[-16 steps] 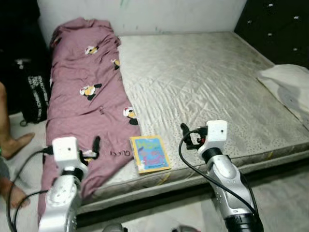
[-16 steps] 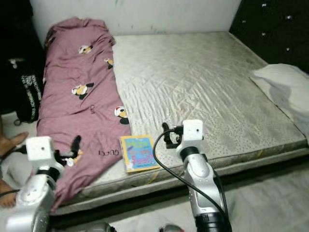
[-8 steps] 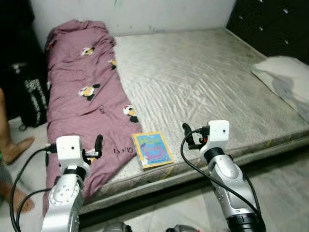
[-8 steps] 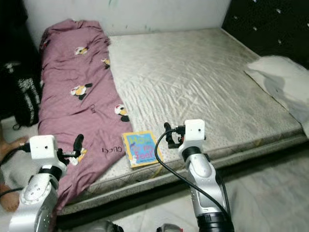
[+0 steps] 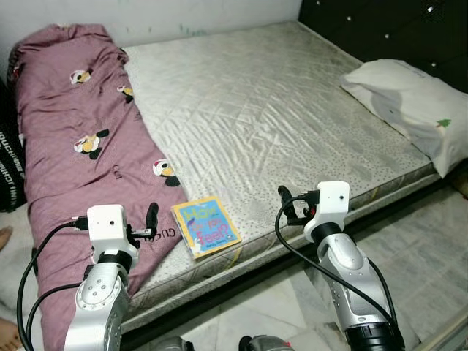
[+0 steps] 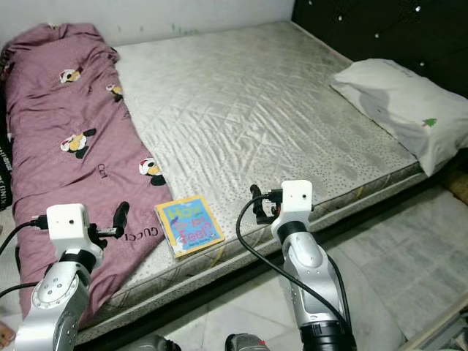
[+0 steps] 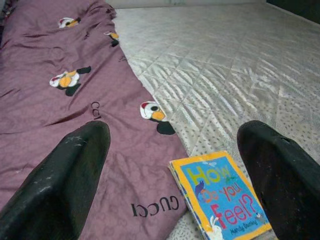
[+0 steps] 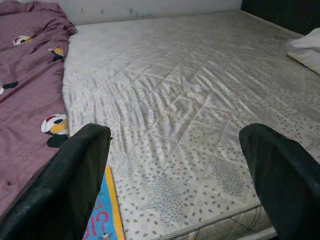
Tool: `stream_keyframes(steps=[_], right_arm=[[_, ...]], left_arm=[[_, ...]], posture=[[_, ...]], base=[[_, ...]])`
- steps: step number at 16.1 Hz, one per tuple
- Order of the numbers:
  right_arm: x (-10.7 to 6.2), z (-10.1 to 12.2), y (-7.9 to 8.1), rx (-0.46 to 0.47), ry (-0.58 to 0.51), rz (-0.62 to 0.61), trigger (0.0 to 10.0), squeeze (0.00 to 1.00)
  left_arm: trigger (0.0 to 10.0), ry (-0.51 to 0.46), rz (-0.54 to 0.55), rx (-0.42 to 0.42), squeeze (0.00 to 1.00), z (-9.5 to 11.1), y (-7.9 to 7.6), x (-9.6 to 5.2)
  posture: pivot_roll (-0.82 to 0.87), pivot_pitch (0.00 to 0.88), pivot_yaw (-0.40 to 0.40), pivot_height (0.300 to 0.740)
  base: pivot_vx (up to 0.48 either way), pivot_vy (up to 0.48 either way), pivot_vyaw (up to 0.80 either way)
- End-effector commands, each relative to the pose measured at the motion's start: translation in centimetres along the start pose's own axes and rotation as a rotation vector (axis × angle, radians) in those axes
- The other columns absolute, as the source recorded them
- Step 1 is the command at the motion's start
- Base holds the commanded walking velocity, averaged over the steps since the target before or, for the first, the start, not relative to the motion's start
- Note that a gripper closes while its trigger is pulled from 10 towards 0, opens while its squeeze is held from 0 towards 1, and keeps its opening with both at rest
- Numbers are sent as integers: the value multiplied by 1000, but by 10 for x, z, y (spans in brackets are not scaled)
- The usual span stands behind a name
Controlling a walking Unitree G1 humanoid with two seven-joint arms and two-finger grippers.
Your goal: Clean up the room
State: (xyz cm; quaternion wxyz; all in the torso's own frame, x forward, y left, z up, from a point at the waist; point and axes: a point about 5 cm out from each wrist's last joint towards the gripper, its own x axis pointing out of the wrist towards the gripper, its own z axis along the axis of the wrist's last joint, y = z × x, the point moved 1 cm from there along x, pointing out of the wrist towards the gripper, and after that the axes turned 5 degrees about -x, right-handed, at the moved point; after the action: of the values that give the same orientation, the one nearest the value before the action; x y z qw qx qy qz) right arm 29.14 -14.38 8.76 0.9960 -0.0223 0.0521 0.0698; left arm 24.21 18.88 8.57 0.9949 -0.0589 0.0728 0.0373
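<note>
Both silver arms are raised forward at the near edge of the mattress (image 5: 278, 124), wrists level. The left gripper (image 5: 151, 217) hovers over the near end of the blanket (image 5: 66, 153) with its fingers (image 7: 65, 175) spread wide apart, and the right gripper (image 5: 284, 201) hovers over the mattress's near edge, its fingers (image 8: 75, 180) likewise spread and holding nothing. Between them, at the near edge, lies a yellow-bordered book (image 5: 205, 226) titled "How Do You Feel?", just beside the purple blanket, which is printed with "GUCCI" and cartoon mouse heads. Farther off, a white pillow (image 5: 406, 106) rests at the mattress's right edge against a dark tufted headboard (image 5: 380, 29).
</note>
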Motion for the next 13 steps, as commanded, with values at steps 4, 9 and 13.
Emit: stream_keyframes(steps=[4,9,13], right_arm=[[-1,5,-1,4,-18,0,10000,0],[-2,5,0,9,-19,6,10000,0],[-1,5,0,10,-15,11,10000,0]], left_arm=[[10000,6,14,4,0,0,3,-3],[10000,15,14,0,0,-3,2,-3],[10000,14,14,3,0,-3,2,-3]], posture=[[-1,52,-22,740],[-3,55,-20,730],[-3,57,-22,680]], base=[[0,0,0],[0,0,0],[0,0,0]])
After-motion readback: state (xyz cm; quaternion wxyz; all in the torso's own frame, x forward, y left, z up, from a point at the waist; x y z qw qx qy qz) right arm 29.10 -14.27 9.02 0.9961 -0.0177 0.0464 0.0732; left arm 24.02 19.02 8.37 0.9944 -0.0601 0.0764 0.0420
